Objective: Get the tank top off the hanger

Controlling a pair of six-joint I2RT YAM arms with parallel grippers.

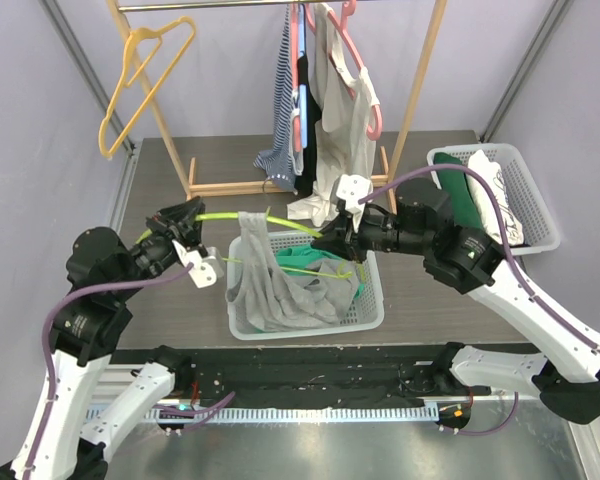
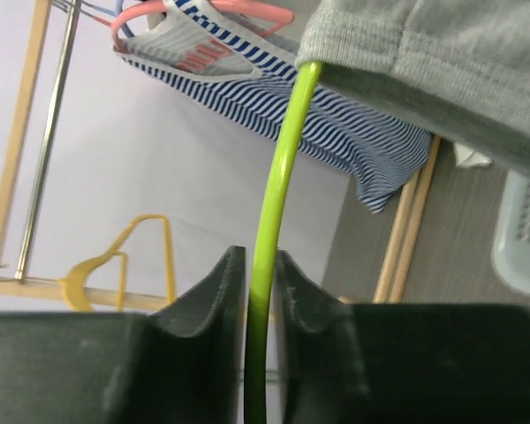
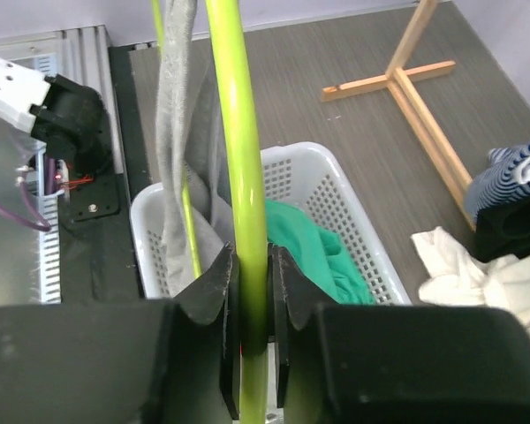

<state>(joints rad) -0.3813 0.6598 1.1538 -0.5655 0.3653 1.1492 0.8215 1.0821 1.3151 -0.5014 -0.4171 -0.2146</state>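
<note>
My left claw (image 2: 258,296) is slightly open around the green hanger (image 1: 225,214) and my right claw clenches it; wrist views crop the grey tank top (image 1: 270,290), overhead shows it sagging between them.

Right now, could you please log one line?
left pincer: slightly open around green hanger; right pincer: shut on green hanger; tank top: hanging into basket

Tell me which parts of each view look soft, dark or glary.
Top external: even light, sharp, only soft shadows beneath the basket. Left wrist: left fingers dark and blurred, green hanger crisp against a pale wall. Right wrist: right fingers blurred black, a highlight streak along the hanger.
</note>
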